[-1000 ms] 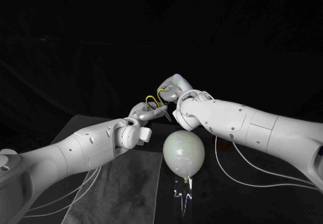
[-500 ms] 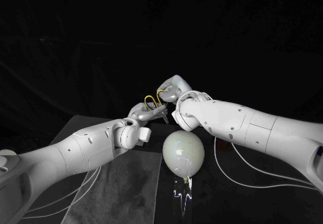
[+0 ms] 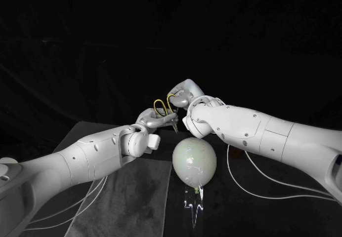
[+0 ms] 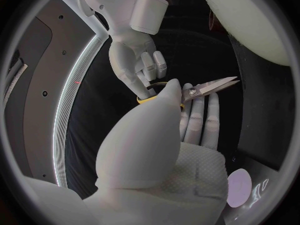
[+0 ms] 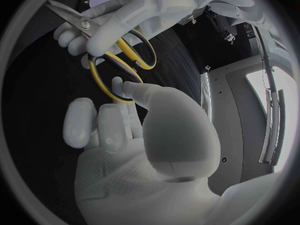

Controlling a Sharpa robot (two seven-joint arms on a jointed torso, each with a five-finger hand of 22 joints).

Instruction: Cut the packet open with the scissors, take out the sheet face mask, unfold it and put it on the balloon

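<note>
Two white robot arms meet in the air above a black surface point(image 3: 260, 217), seen from the head camera. The left robot hand point(image 3: 154, 119) is clamped on a pair of scissors point(image 3: 165, 106) with yellow loop handles, its fingers wrapped round them near the pivot. The loops point up and the blades point down towards the surface. The right robot hand point(image 3: 182, 93) hangs just above and touches the scissors at the handles. In the right wrist view its thumb tip rests against the rim of one yellow loop point(image 5: 119, 60), while its other fingers lie curled just beside it (whether it truly grips the loop or only touches it cannot be told). The left wrist view shows the blades point(image 4: 212, 85) slightly parted, jutting out past the left fingers point(image 4: 199, 119), with the right robot hand reaching in to the yellow handle. Below the two hands, close to the tips of the scissors, a pale oval balloon point(image 3: 193, 159) lies on the surface, its knot towards the camera. A shiny clear strip point(image 3: 192, 210) runs on from the knot; what it is cannot be told. A grey cloth point(image 3: 128, 197) lies beside the balloon under the left arm, and thin white cables point(image 3: 238, 180) trail under the right arm.
</note>
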